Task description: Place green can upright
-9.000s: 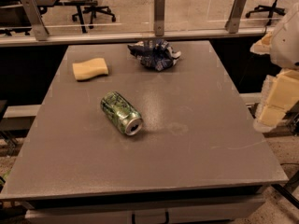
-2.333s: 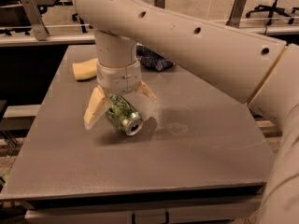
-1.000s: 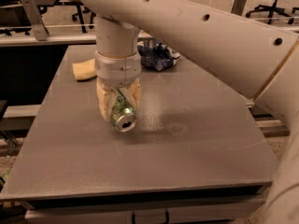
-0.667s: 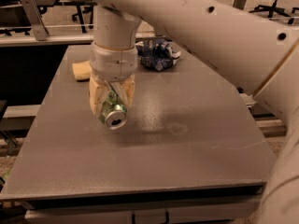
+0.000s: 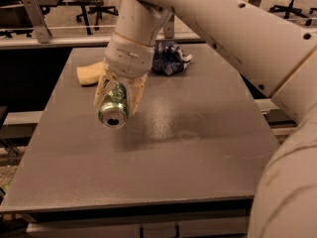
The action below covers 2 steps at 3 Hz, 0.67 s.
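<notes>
Now | gripper [image 5: 117,102] clamped on sideways green can [image 5: 113,115] | over grey table [image 5: 198,157] | office chairs [image 5: 87,10] behind

Count as found:

- Bench [image 5: 208,167]: one.
- Green can [image 5: 113,118]: one, on its side, open end towards the camera.
- End effector [image 5: 117,103]: one, mine, over the bench's left half, with two fingers [image 5: 100,89] clamped on either side of that can.
- Blue-and-white crumpled bag [image 5: 170,58]: one, near the far edge.
- Yellow sponge [image 5: 89,74]: one, far left.
- Items lying outside my grip: two.
</notes>
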Available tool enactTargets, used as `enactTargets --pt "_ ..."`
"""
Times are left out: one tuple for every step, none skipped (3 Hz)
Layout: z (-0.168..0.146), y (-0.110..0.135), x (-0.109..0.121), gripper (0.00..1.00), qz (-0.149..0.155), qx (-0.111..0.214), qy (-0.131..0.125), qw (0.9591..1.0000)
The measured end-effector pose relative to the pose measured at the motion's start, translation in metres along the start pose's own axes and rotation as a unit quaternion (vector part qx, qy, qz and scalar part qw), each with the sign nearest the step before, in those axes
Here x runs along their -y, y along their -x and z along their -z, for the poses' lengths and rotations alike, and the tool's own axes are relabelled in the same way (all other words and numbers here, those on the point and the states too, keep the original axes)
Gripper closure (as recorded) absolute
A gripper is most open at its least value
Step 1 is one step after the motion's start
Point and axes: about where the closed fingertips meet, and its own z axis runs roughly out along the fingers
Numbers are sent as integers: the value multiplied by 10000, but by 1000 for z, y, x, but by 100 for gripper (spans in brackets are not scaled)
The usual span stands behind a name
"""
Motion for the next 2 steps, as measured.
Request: enactTargets --pt "14 9 -2 100 -731 -217 -454 9961" --pt "30 21 -4 100 -1357 -608 -948 9843"
